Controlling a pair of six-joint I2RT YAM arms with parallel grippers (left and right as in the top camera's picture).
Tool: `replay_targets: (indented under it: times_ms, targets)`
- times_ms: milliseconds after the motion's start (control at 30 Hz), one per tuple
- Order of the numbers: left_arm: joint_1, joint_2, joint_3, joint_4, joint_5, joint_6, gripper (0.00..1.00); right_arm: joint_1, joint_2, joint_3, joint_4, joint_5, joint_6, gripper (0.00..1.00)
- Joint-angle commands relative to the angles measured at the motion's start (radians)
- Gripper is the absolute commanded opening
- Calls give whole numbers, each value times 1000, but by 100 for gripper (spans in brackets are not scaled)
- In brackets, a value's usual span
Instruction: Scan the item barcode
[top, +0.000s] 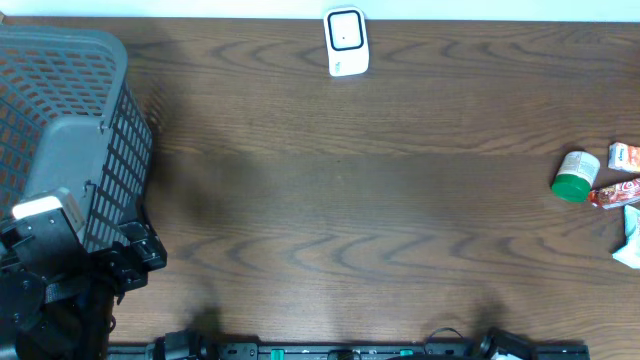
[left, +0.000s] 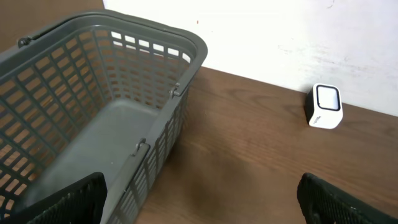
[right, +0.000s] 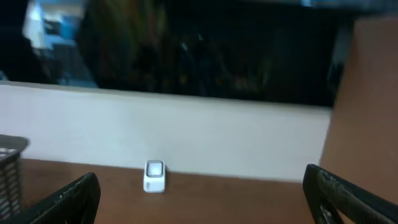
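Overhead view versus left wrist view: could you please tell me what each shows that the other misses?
Only overhead: the green-capped bottle and the snack packets at the table's right edge. Only left wrist: a close look between the left gripper's fingers, open and empty. Both: the grey basket, the white scanner and the wooden table.

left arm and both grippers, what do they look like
The left arm is black and boxy, with a white cap on top. Fingers of the left gripper and of the right gripper are black and wedge-shaped.
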Motion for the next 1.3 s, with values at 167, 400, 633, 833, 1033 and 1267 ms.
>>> replay_targets:
  times_ms: [167, 400, 633, 833, 1033, 1267]
  targets:
    - [-3, -2, -1, 1, 10, -9, 98, 132, -149, 0, 171, 122, -26, 99]
    - [-3, -2, -1, 1, 10, -9, 98, 203, -158, -8, 389, 120, -26, 99]
    - [-3, -2, -1, 1, 10, -9, 98, 218, -158, -60, 436, 119, -25, 99]
    - [-3, -2, -1, 1, 10, -9, 98, 219, -158, -147, 488, 99, -25, 99]
    - [-3, -2, -1, 1, 10, -9, 98, 221, -169, -275, 522, 83, -25, 99]
    - [-3, -2, -1, 1, 10, -9, 98, 227, -257, -588, 748, 72, -42, 99]
